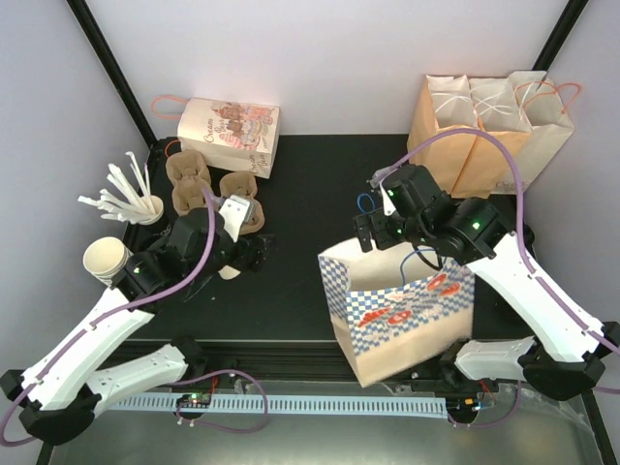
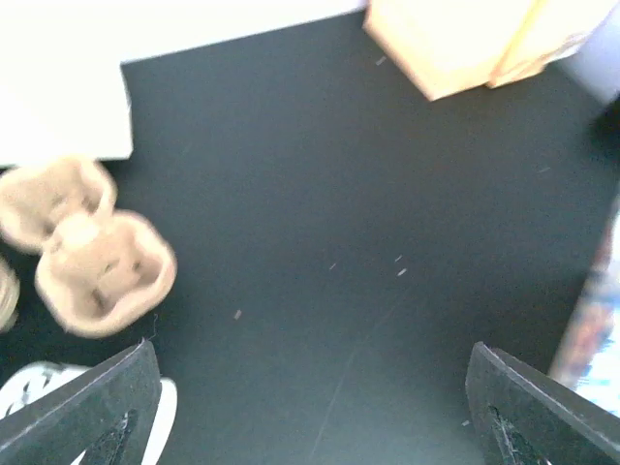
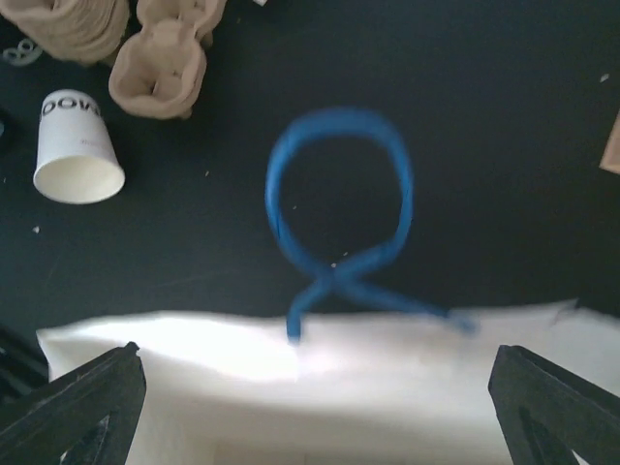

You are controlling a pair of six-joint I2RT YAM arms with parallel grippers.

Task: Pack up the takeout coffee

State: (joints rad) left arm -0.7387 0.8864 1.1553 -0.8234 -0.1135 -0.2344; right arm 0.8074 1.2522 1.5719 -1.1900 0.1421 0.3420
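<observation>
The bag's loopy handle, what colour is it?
Blue handle, clearest in the right wrist view.

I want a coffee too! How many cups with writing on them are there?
1. The printed cup lies on its side on the black table, beside the brown carriers. More may hide under the left arm.

The printed cup point(image 2: 39, 407) is cut off at seven o'clock in the left wrist view. The pulp carriers point(image 2: 92, 257) there are blurred. The cup's printing point(image 3: 68, 105) cannot be read.
</observation>
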